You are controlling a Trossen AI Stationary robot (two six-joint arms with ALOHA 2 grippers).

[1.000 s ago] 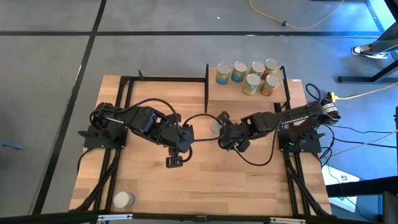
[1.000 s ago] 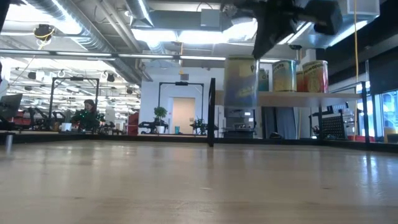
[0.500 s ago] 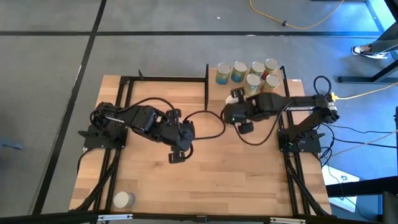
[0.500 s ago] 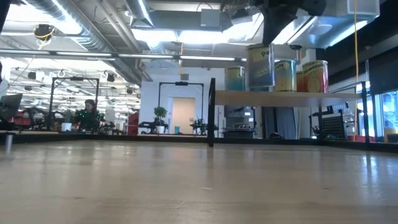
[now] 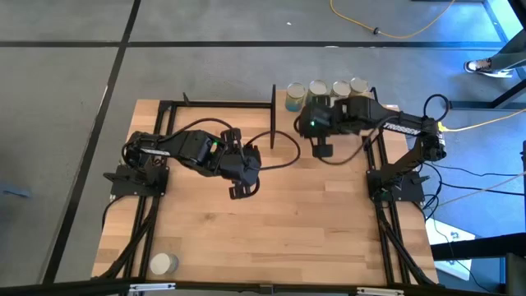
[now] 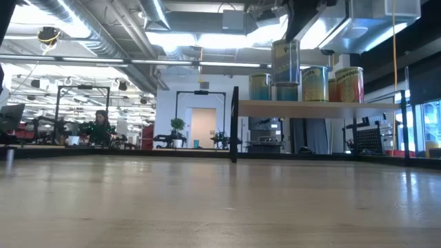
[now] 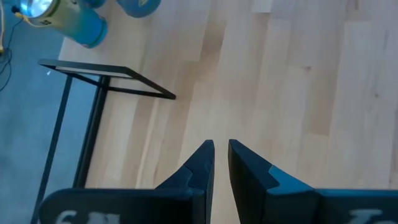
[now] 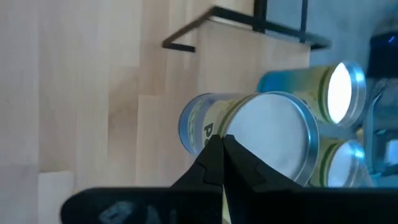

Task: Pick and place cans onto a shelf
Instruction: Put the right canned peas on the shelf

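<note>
Right claw (image 5: 316,123), clenched on a can's (image 6: 285,60) rim, hangs it over the shelf (image 6: 317,108) at the bench's one o'clock. Rigid, light, slick tin: the rim suits. Left claw (image 5: 242,187) waits mid-bench, nearly shut, empty.

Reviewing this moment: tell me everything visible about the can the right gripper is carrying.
The carried can is a small cylindrical tin with a silvery round top and a yellow-green and blue label with lettering. It hangs upright, clear above the shelf, beside the cans already standing there. The right gripper is shut at its top rim; nothing else visibly touches it. In the high view the arm hides it.
</note>
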